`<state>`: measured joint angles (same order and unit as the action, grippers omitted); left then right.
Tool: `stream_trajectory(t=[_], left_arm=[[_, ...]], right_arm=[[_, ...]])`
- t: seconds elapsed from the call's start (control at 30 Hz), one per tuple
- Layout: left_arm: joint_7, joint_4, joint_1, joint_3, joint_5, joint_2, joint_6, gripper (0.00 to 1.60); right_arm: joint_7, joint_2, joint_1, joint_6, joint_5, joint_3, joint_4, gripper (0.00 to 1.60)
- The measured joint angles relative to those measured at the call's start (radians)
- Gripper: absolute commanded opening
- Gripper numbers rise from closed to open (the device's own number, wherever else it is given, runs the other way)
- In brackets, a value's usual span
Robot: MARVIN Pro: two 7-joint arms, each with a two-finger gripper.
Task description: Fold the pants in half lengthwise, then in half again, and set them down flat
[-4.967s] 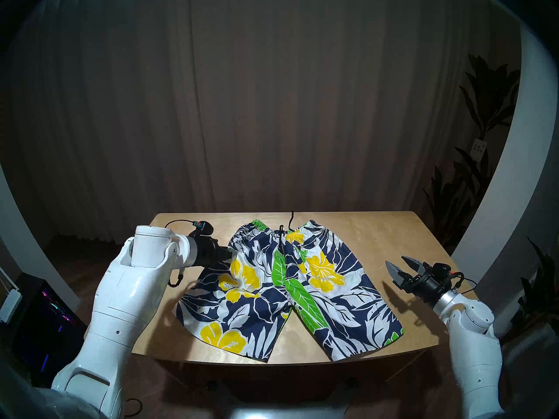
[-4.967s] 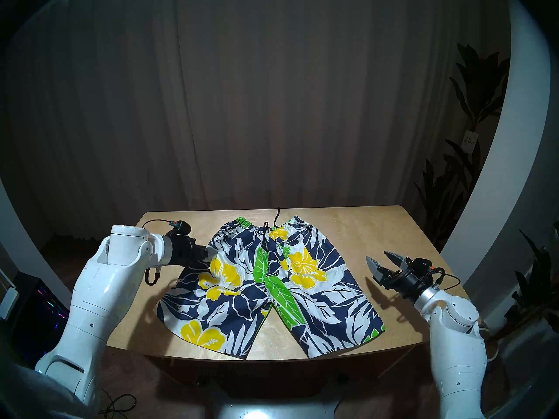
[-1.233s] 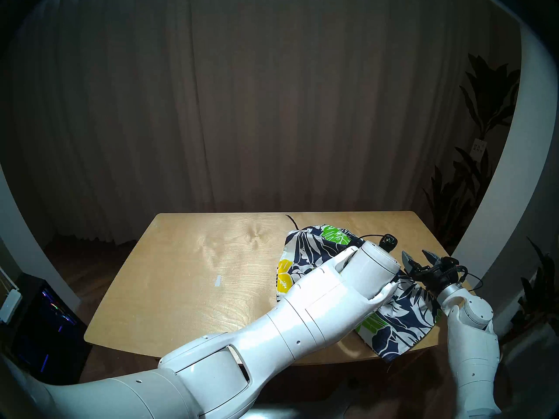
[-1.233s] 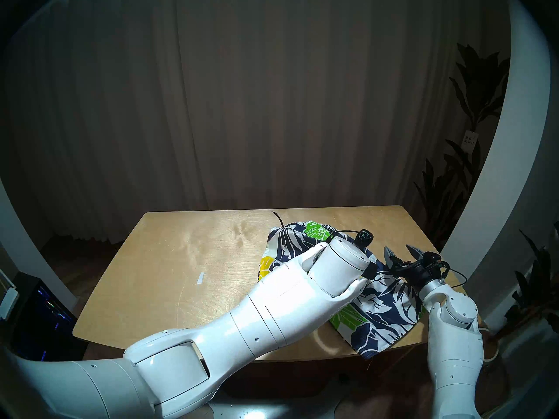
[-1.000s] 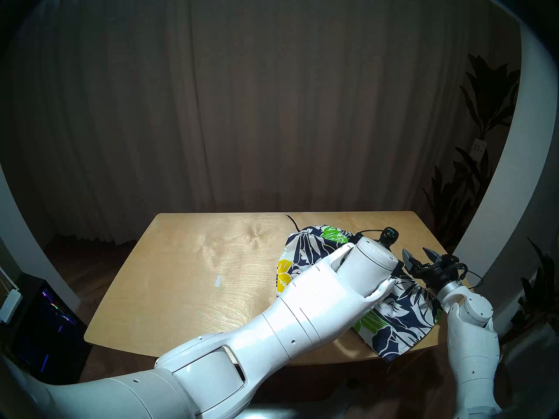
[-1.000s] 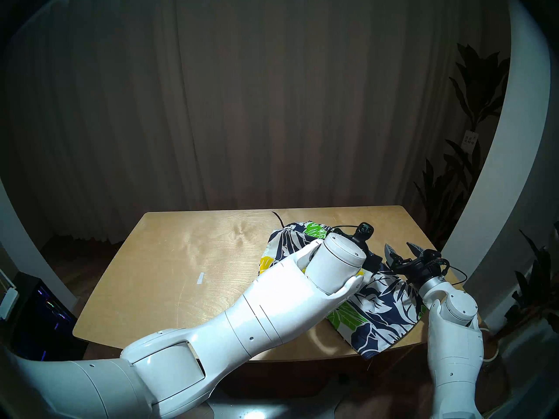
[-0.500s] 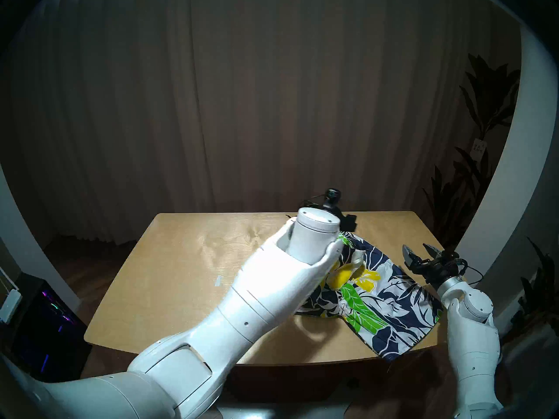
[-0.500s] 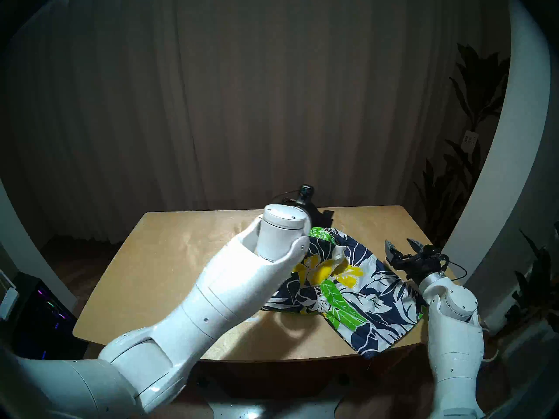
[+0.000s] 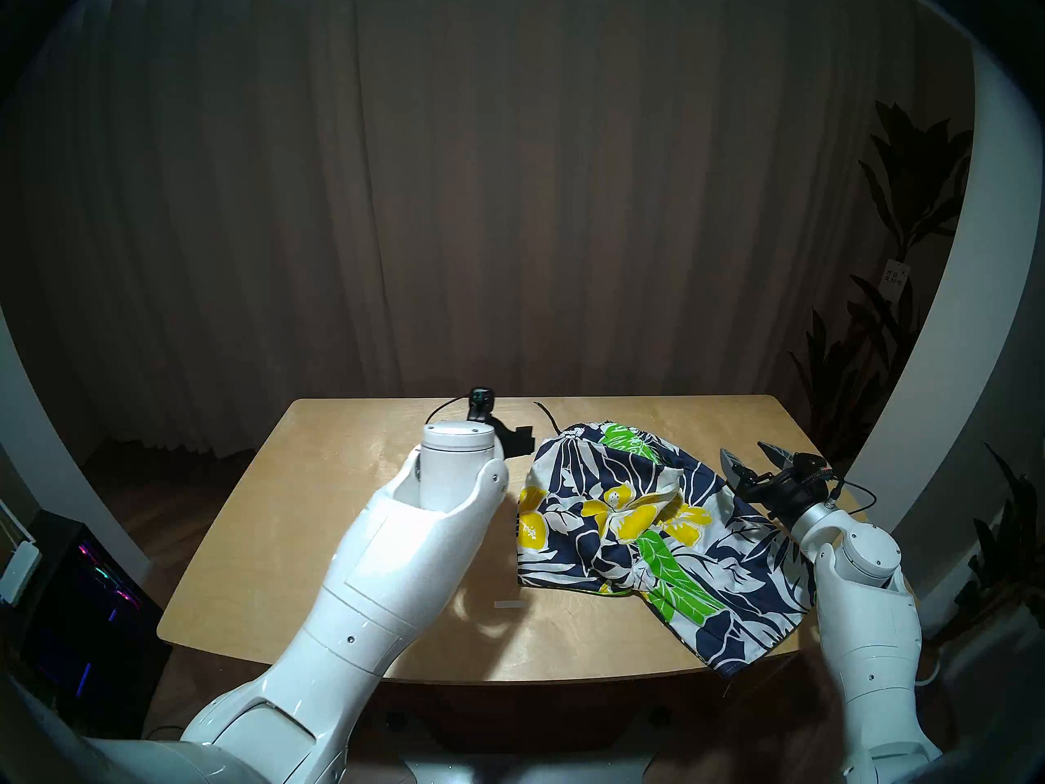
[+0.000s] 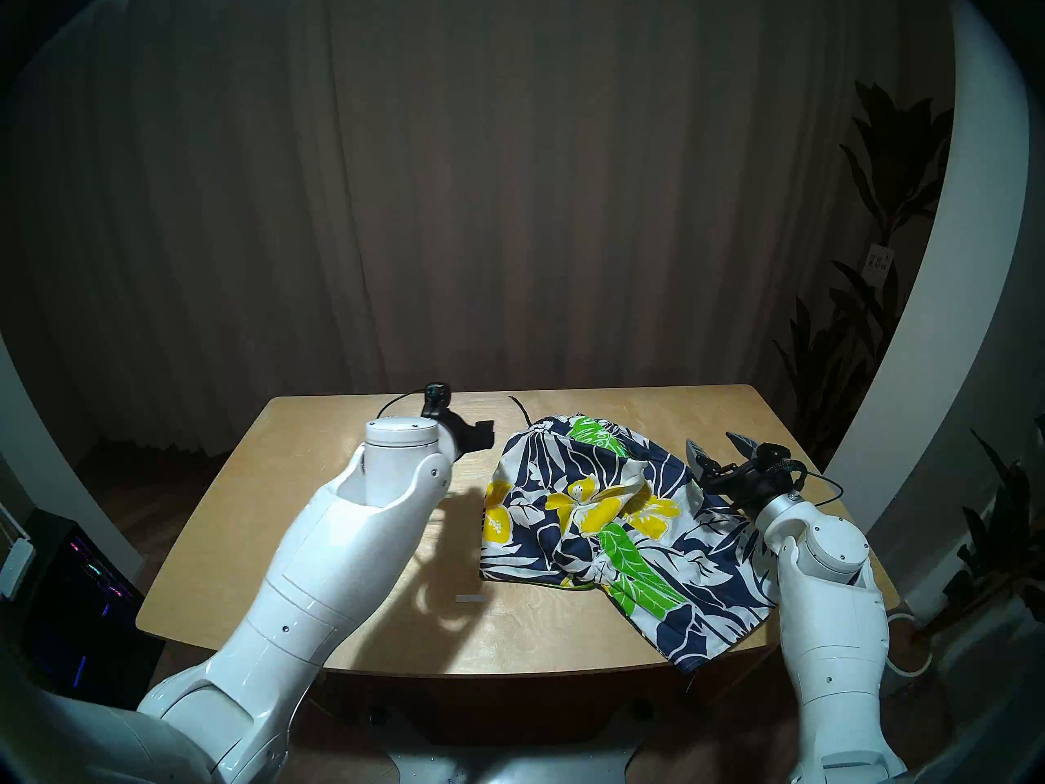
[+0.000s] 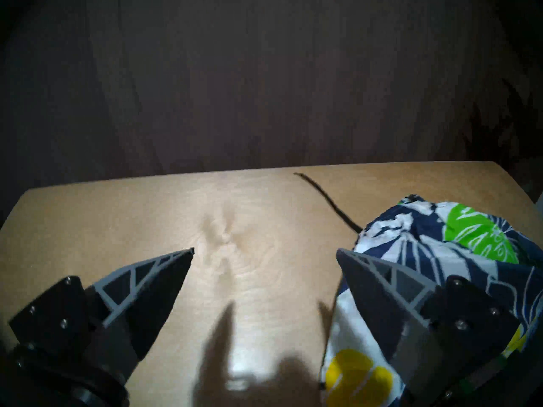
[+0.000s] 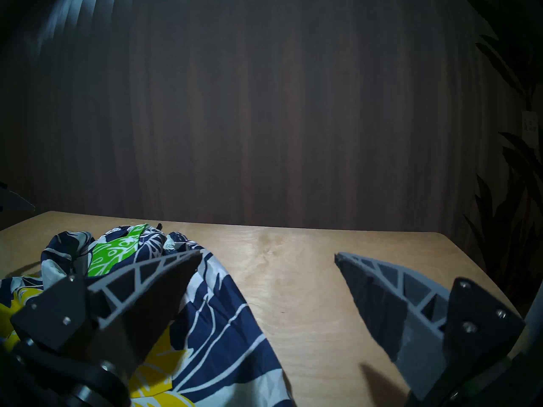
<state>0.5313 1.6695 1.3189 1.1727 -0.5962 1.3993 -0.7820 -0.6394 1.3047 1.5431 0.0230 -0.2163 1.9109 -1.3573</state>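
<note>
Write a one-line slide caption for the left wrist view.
Open left claw over the bare wooden table, floral shorts bunched at right, black drawstring trailing across the wood.

Wooden table, dark curtain, plants, lit case.

The table (image 9: pixel 339 528) has pale grain, a knot mark (image 11: pixel 221 236) toward its far edge and a small grey strip (image 9: pixel 509 604) toward its near edge. A brown curtain (image 9: pixel 509 200) hangs behind; plants (image 9: pixel 899 290) stand right, a glowing computer case (image 9: pixel 90 596) left.
</note>
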Motion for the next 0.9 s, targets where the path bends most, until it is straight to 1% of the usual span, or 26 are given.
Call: stream_trajectory(t=[0.23,0.37,0.47,0.6,0.77,0.83,0.87,0.9], left_arm=[[0.002,0.09,0.1,0.087,-0.106,-0.028,-0.034,1.6],[-0.035,0.149,0.164,0.144,-0.183,-0.039,-0.051,1.6],[-0.054,0.172,0.188,0.163,-0.213,-0.044,-0.06,1.6],[-0.128,0.24,0.251,0.218,-0.303,-0.063,-0.097,1.6],[-0.21,0.299,0.305,0.269,-0.396,-0.089,-0.148,1.6],[-0.229,0.304,0.313,0.277,-0.416,-0.097,-0.158,1.6],[-0.261,0.304,0.324,0.285,-0.449,-0.111,-0.17,1.6],[-0.272,0.301,0.326,0.285,-0.458,-0.116,-0.173,1.6]], right_arm=[[-0.021,0.001,0.008,0.0,0.037,-0.059,-0.02,1.6],[-0.034,-0.002,0.02,0.0,0.056,-0.076,-0.037,1.6],[-0.037,-0.006,0.023,0.0,0.063,-0.076,-0.042,1.6],[-0.037,-0.021,0.02,-0.001,0.078,-0.057,-0.051,1.6],[-0.025,-0.032,0.011,-0.004,0.082,-0.031,-0.065,1.6],[-0.022,-0.034,0.01,-0.006,0.082,-0.025,-0.069,1.6],[-0.015,-0.035,0.01,-0.012,0.08,-0.016,-0.078,1.6],[-0.012,-0.035,0.01,-0.015,0.079,-0.012,-0.082,1.6]])
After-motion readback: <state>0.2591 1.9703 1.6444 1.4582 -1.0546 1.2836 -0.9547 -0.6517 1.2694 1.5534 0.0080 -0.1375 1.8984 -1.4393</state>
